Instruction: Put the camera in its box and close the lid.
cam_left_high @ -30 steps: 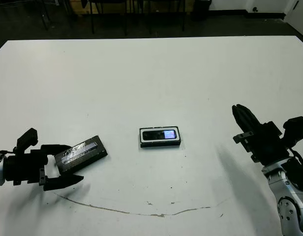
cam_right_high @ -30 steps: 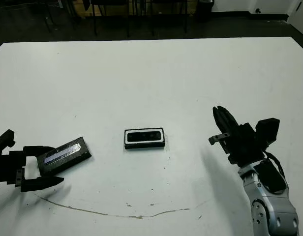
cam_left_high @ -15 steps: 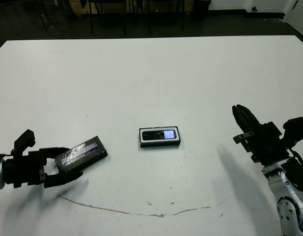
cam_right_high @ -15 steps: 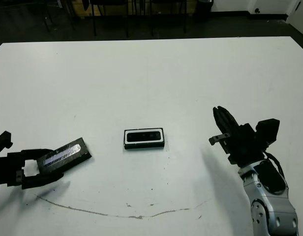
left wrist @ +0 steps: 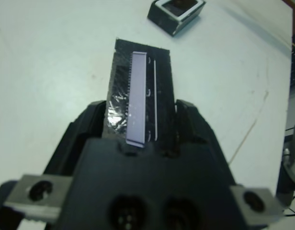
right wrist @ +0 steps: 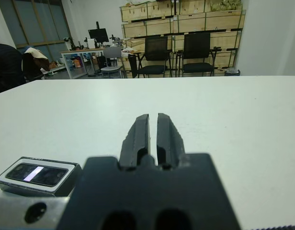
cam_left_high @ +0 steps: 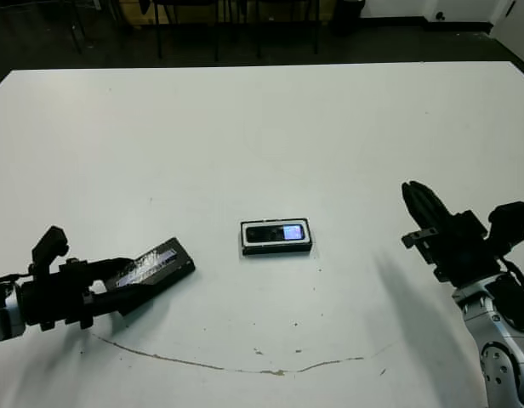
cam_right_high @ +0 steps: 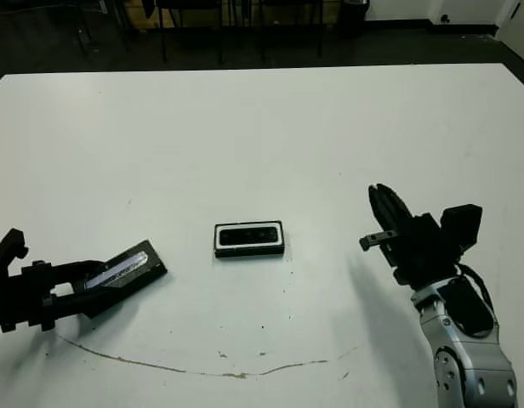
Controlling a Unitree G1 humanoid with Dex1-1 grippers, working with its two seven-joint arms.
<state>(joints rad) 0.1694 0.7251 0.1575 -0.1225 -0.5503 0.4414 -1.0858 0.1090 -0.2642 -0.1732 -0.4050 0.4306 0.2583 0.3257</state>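
Clearly the lid (left wrist: 140, 100) is thin, stiff and glossy, likely slick, so the left pincer (left wrist: 138, 132) clamps its long edges at one end, far end near the counter (cam_left_high: 262, 127). The camera (cam_left_high: 277, 231) already lies in the box (cam_left_high: 276, 247) at mid-counter. The right pincer (right wrist: 150, 136) hangs clenched, empty

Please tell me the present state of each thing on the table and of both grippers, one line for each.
camera: lying inside the box, glossy face reflecting light.
box: open, no lid on it, near the table's middle.
lid: off the box, clamped in the left gripper.
left gripper: shut on the lid.
right gripper: shut, holding nothing.
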